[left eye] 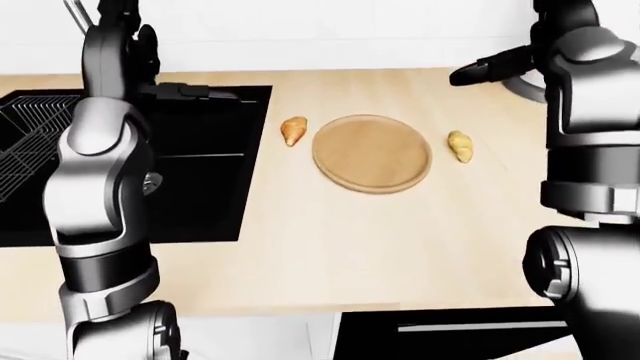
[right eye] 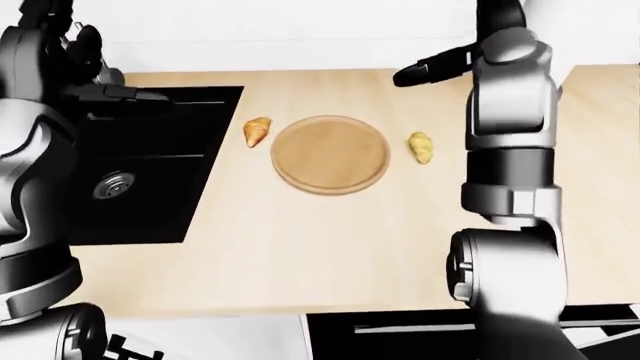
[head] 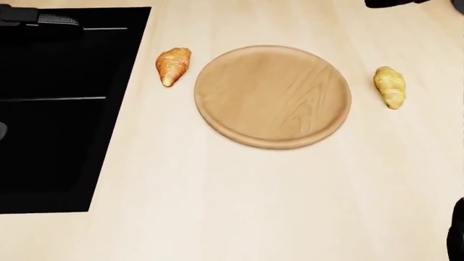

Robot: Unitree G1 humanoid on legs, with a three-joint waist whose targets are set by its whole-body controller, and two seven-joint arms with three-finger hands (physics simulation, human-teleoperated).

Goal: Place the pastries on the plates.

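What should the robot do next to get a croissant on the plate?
Probably lower the right hand toward the yellow croissant. It lies on the counter just right of the wooden plate, which has nothing on it, and that hand hovers above it, holding nothing.

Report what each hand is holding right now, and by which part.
Nothing is held. The left hand and right hand are both raised, empty, above the counter. Both croissants, the orange one and the pale one, lie untouched beside the wooden plate.

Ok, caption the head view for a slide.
Bare wooden plate between two croissants, orange one left, pale one right, black sink alongside.
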